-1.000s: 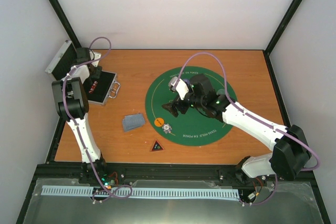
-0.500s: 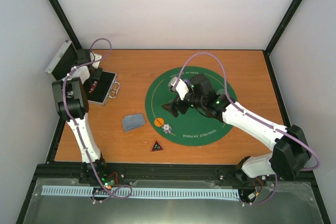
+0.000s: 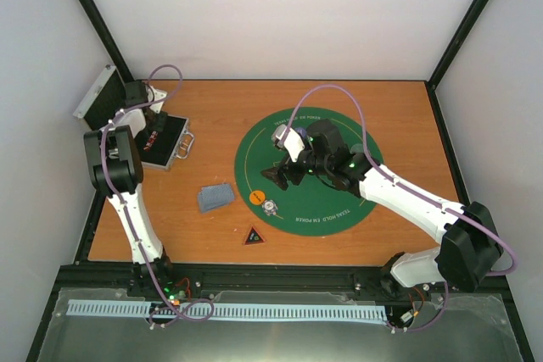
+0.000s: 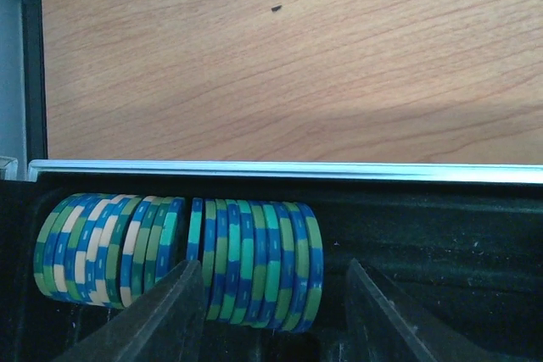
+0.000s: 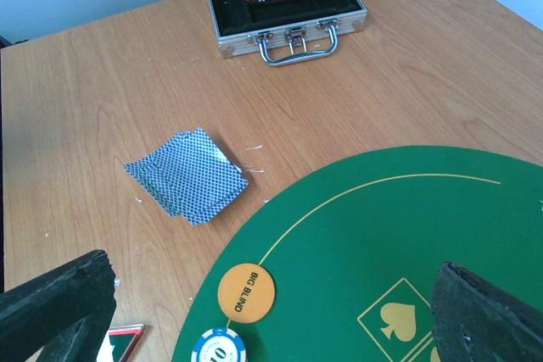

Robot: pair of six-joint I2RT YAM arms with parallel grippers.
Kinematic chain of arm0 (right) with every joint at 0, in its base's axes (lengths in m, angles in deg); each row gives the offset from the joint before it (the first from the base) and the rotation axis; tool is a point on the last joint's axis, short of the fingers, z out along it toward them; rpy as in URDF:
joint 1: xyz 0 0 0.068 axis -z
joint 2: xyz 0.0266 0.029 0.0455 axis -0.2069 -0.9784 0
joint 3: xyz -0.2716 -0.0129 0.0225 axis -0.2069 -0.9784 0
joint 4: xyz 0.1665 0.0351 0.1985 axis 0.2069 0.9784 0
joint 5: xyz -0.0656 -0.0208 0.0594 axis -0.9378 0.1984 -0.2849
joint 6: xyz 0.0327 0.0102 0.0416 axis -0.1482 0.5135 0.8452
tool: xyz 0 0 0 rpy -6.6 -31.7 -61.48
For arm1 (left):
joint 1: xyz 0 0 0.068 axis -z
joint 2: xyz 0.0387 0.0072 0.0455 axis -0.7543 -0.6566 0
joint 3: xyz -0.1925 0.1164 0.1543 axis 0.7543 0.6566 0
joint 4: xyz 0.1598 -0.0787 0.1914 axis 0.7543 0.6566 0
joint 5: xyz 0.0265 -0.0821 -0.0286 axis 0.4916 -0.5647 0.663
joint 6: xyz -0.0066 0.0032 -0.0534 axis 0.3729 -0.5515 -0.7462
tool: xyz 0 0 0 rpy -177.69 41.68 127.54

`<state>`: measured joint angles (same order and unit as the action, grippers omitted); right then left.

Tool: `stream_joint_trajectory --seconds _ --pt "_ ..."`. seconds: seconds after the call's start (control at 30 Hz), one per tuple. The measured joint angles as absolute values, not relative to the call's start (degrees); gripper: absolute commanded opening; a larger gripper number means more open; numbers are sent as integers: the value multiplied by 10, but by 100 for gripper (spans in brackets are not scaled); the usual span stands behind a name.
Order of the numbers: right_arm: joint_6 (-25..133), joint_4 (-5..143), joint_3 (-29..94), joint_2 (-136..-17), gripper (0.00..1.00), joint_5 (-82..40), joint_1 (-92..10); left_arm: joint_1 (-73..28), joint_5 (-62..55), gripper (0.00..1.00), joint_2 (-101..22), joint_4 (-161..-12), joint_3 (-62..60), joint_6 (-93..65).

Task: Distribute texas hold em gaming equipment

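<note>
The left gripper (image 4: 270,264) hangs inside the open silver case (image 4: 280,171), its fingers (image 4: 170,315) parted about halfway. Between them stands a row of green-and-blue chips (image 4: 254,243), set on edge in the case's black lining. The finger on the left sits at the seam between this row and a second row of mixed chips (image 4: 106,247) just outside it. The finger on the right stands a little clear of the chips. Whether the left finger touches them is hard to tell from this close view, so no firm grip shows. Beyond the fingertips the case's rim gives way to the bare wooden table (image 4: 297,57).

Between the two arms, ahead and to the left of the right gripper (image 5: 271,294), a loose heap of blue-backed cards (image 5: 187,175) lies on the wood. By its left finger (image 5: 59,303) lies the red-edged triangle (image 5: 127,336).

The right gripper hovers with its fingers spread wide, holding nothing. Between them, at the edge of the round green mat (image 5: 407,226), lie an orange Big Blind disc (image 5: 246,292) and, nearer the wrist, a blue-and-white chip (image 5: 219,347).
</note>
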<state>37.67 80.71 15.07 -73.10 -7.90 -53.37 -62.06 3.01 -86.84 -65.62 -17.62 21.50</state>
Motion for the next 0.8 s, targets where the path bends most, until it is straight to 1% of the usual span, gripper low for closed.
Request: stream_joint_trajectory --seconds 0.37,0.8 --pt "375 820 151 -731 100 -80 -534 -632 24 49 -903 -619 -244 222" --pt "372 824 151 -731 100 -80 -534 -634 -12 48 -903 -616 -236 226"
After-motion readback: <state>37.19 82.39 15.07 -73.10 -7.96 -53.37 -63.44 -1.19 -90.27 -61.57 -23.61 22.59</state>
